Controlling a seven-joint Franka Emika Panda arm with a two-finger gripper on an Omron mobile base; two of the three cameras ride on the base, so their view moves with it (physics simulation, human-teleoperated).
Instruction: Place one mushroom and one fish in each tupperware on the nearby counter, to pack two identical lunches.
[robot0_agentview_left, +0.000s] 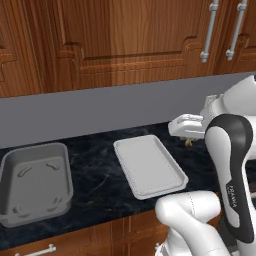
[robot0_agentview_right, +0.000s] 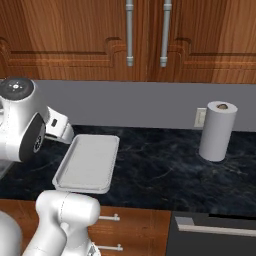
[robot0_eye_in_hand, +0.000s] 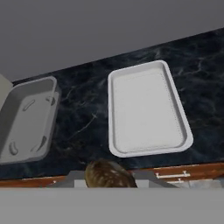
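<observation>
Brown-capped mushroom (robot0_eye_in_hand: 109, 174) sits clamped between the tips of the claw (robot0_eye_in_hand: 109, 177), which is closed on it above the front edge of the table (robot0_eye_in_hand: 87, 118). Off-white tray (robot0_eye_in_hand: 146, 109) lies just ahead of the claw and a little to its right in the hand view, long axis running away toward the wall. Grey tub (robot0_eye_in_hand: 26, 118) lies further off on the other side. By this reading the tray is the nearer drop, needing a short forward reach.

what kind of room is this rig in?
A rendered home kitchen, most likely: a black marble-look counter under brown wooden wall cabinets with steel bar handles, and a paper towel roll standing by the grey backsplash.
</observation>
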